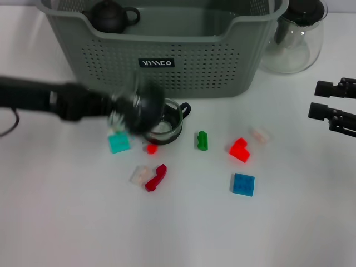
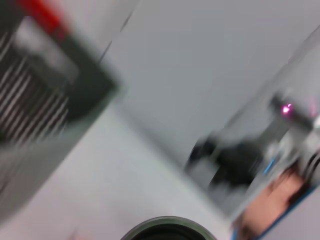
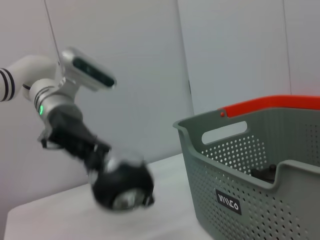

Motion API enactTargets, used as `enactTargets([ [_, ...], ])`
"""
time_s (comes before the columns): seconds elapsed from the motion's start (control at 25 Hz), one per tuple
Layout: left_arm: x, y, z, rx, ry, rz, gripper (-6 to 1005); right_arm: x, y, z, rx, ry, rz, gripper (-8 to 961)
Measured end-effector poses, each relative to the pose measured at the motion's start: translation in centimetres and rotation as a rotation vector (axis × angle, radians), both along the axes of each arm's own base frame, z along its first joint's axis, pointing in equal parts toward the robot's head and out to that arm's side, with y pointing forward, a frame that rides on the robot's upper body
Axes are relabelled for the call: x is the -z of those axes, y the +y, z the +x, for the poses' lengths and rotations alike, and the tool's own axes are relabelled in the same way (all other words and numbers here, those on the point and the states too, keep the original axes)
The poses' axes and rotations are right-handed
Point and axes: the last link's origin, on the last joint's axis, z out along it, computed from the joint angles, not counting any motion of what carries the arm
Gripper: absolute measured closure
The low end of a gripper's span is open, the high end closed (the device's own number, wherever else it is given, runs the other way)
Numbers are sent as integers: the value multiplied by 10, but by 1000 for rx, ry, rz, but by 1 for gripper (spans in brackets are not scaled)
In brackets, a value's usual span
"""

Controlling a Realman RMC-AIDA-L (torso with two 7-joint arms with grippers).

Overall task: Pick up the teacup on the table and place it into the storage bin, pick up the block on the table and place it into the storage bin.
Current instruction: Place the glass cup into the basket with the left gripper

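Matt perforated plastic storage bin (image 1: 167,61)

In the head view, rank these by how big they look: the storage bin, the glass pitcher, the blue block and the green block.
1. Storage bin, by far the largest.
2. Glass pitcher, partly cut off by the frame edge.
3. Blue block.
4. Green block, the smallest.

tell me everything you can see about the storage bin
The storage bin is a large grey-green plastic basket, rectangular, with perforated walls, a scooped front rim and cut-out handles at the ends. A small black label with white lettering sits on its front wall. It stands upright at the far side of the white table, beside a glass pitcher. A dark teapot lies inside it. The right wrist view shows a red rim behind it.
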Motion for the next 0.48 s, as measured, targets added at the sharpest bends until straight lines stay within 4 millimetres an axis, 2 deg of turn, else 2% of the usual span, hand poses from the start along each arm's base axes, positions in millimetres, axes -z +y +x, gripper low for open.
enactTargets([
  [0.2, -26, 15, 34, 34, -306, 107, 948, 1, -1, 1, 5, 7, -7, 446],
  [0.28, -39, 29, 49, 32, -390, 150, 946, 1, -1, 2, 5, 8, -9, 446],
  [0.4, -52, 60, 70, 12, -399, 200, 944, 2, -1, 2, 4, 9, -9, 446],
  [0.48, -53, 82, 84, -14, -347, 218, 942, 2, -1, 2, 3, 9, -9, 447],
])
